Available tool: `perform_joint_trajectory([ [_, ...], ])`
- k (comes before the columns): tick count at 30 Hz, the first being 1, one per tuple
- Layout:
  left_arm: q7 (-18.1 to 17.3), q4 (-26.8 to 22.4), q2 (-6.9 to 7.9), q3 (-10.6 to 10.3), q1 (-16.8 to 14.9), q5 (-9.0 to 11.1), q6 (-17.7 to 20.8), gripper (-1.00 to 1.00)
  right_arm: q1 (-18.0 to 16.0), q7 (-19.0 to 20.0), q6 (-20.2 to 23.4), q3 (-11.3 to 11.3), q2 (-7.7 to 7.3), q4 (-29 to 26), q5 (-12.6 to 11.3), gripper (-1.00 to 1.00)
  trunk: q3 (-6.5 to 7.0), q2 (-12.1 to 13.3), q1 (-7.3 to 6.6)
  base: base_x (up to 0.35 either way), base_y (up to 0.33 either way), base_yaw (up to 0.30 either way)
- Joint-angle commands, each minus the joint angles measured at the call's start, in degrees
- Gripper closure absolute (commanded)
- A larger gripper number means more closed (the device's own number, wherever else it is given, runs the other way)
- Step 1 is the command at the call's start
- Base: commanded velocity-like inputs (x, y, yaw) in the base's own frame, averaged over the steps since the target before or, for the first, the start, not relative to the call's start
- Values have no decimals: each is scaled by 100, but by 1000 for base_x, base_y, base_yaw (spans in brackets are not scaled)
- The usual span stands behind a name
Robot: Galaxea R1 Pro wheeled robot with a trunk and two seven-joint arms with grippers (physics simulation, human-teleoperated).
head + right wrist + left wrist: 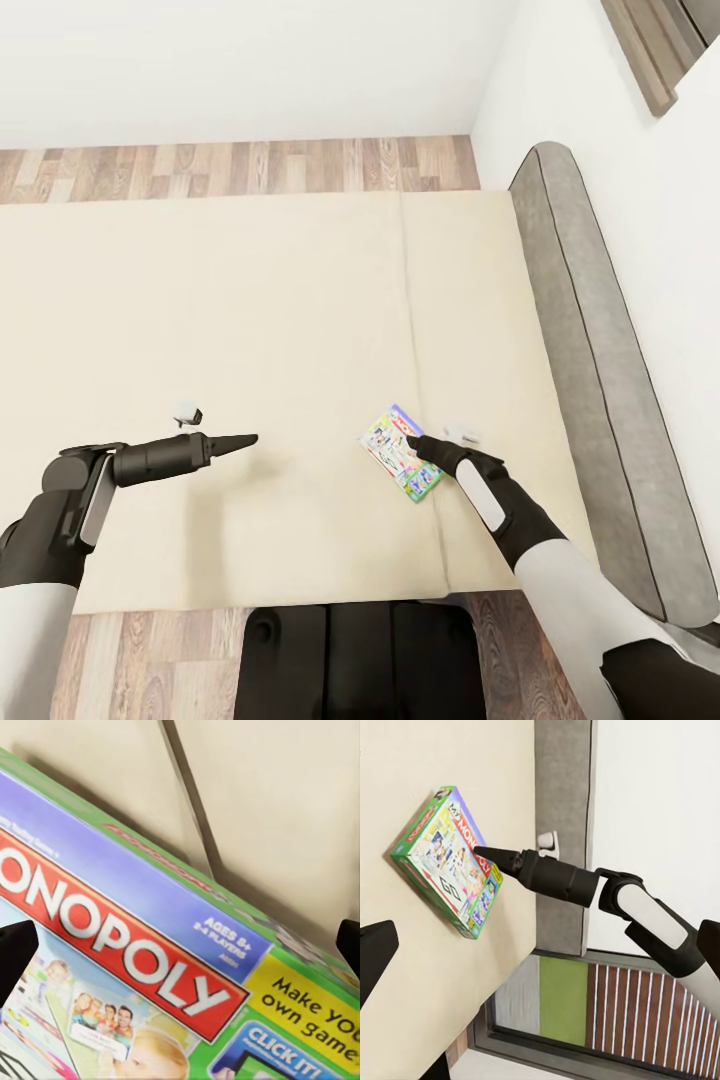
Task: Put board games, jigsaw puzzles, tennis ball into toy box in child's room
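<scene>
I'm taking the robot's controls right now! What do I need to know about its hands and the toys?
Right hand: open, its fingers over the Monopoly board game, reaching down to its cover, not gripping it.
Left hand: is open and holds nothing, hovering over the bed.
The game lies flat on the cream mattress near the seam, on the robot's right.
Done: nothing visibly packed.
Left: grasp this game, carry it to the toy box, then probably the other toys.
</scene>
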Motion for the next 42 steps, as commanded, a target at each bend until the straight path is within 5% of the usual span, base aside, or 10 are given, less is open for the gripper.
perform_joint_trajectory([
  [1,-9,0,1,-2,-2,13,53,-100,0,-56,14,16,-3,-11,-61,-100,-6,-9,3,0,0,0],
  [42,-9,-1,-1,-2,-2,14,53,-100,-11,102,14,21,-8,-26,-61,-100,76,-9,3,0,0,0],
])
